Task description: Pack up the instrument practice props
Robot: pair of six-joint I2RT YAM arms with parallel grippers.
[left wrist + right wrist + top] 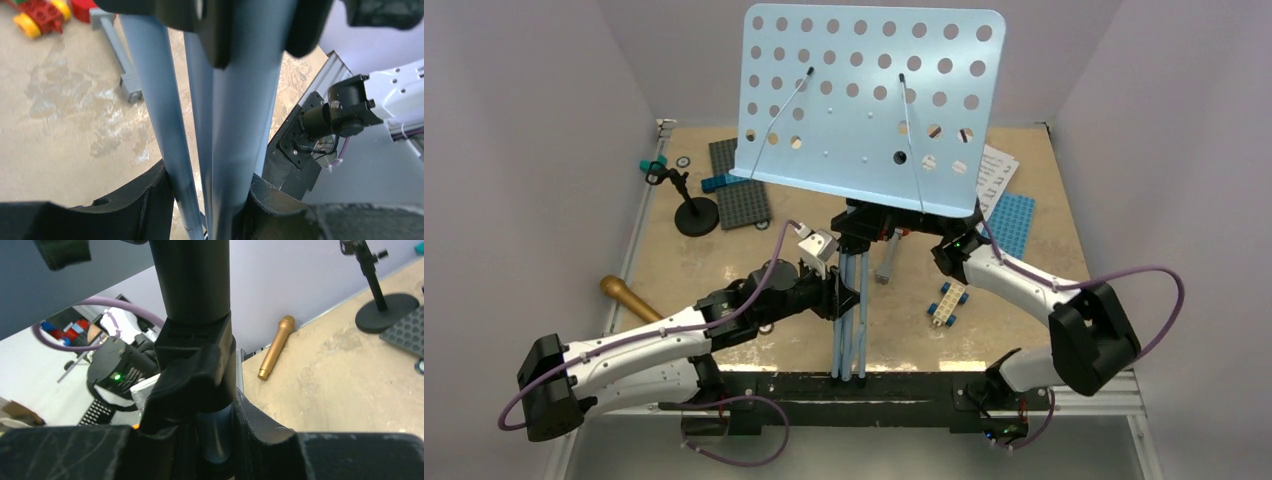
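Observation:
The light-blue perforated music stand [864, 100] stands upright at the table's front edge with its legs [852, 320] folded together. My left gripper [839, 292] is shut on the folded legs [235, 125], my fingers [145, 200] pressing on both sides. My right gripper [939, 250] is shut on the stand's black collar [195, 365] just under the desk. White sheet-music pages [996, 172] lie behind the desk at the right, partly hidden. The gold-brown microphone [629, 296] lies at the left edge and shows in the right wrist view [276, 347]. The black mic stand [692, 210] stands at the back left.
A grey baseplate [739, 180] lies beside the mic stand and a blue baseplate [1012, 222] at the back right. Loose bricks [947, 300] lie near the right arm. A grey brick piece [887, 262] lies by the stand. Red and yellow bricks [42, 15] show in the left wrist view.

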